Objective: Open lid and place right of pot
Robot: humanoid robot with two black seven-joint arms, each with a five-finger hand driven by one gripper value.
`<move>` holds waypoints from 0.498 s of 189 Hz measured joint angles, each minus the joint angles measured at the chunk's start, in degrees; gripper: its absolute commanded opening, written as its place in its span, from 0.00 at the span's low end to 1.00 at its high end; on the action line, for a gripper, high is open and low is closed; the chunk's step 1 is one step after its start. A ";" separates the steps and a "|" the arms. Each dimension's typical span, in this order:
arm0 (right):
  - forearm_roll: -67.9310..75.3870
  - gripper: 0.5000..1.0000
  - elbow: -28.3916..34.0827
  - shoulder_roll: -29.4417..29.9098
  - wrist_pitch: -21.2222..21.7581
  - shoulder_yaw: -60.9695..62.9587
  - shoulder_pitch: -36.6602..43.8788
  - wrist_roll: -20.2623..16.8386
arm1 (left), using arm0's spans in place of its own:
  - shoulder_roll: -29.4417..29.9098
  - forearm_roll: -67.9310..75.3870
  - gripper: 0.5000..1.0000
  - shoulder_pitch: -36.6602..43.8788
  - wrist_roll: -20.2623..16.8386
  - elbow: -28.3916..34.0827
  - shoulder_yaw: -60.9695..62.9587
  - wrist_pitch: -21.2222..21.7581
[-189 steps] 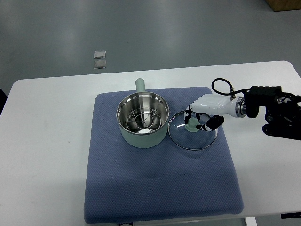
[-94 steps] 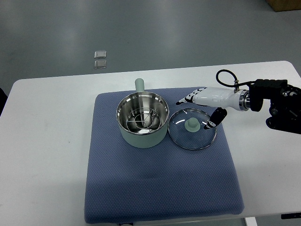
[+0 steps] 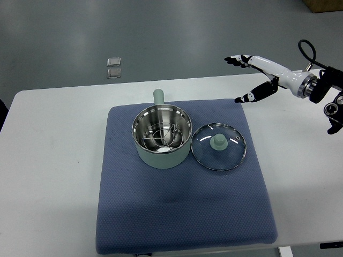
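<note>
A pale green pot (image 3: 162, 137) with a steel inside and a wire rack in it stands uncovered on the blue mat (image 3: 182, 214). Its stub handle points away from me. The glass lid (image 3: 219, 146) with a green knob lies flat on the mat just right of the pot, nearly touching it. My right hand (image 3: 239, 78) hangs in the air up and to the right of the lid, well apart from it, fingers spread and holding nothing. No left arm shows.
The mat lies on a white table (image 3: 53, 160) whose far edge runs just behind the pot's handle. Two small clear packets (image 3: 113, 68) lie on the grey floor beyond it. A brown box corner (image 3: 324, 5) shows at the top right.
My right hand let go of the lid's knob, opened, and drew back up and to the right. The lid stayed flat on the mat beside the pot.
</note>
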 measured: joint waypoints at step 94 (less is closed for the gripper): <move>18.43 0.82 -5.65 14.70 5.99 36.28 -17.23 -7.24 | 0.00 0.00 1.00 0.00 0.00 0.00 0.00 0.00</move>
